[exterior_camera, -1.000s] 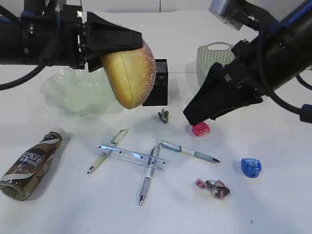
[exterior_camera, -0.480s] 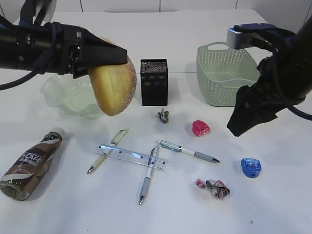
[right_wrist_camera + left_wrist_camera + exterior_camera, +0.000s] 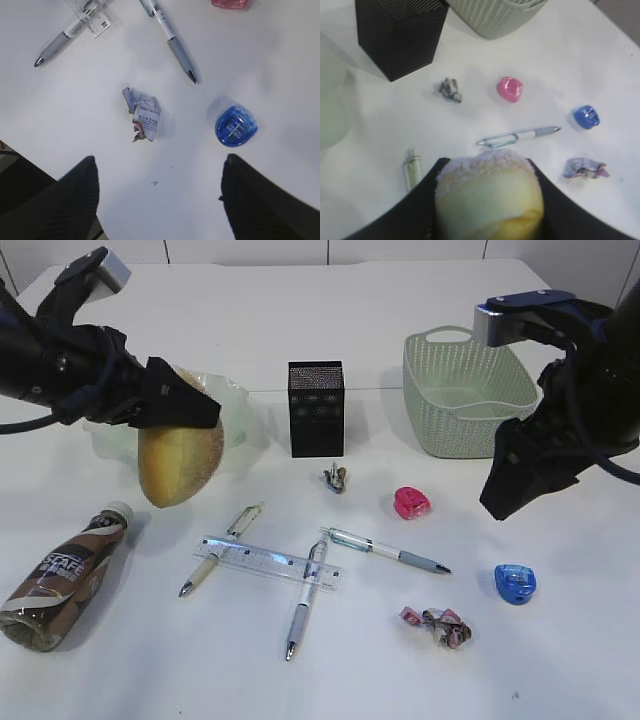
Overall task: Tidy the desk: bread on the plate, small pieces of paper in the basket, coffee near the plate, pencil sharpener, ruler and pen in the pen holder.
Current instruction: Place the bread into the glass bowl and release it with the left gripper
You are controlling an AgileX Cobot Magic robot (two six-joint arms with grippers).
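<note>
My left gripper is shut on the sugared bread and holds it in front of the green glass plate, which is partly hidden. In the left wrist view the bread fills the jaws. My right gripper is open and empty, above the table between the pink sharpener and the blue sharpener. In the right wrist view its jaws hang near a crumpled paper and the blue sharpener. The coffee bottle lies at front left.
The black pen holder stands at centre back and the green basket at back right. A ruler lies across two pens, with a third pen beside it. Paper pieces lie on the table.
My left gripper has moved left and down with the bread, to the front of the plate. My right gripper pulled back to the right from above the pink sharpener.
</note>
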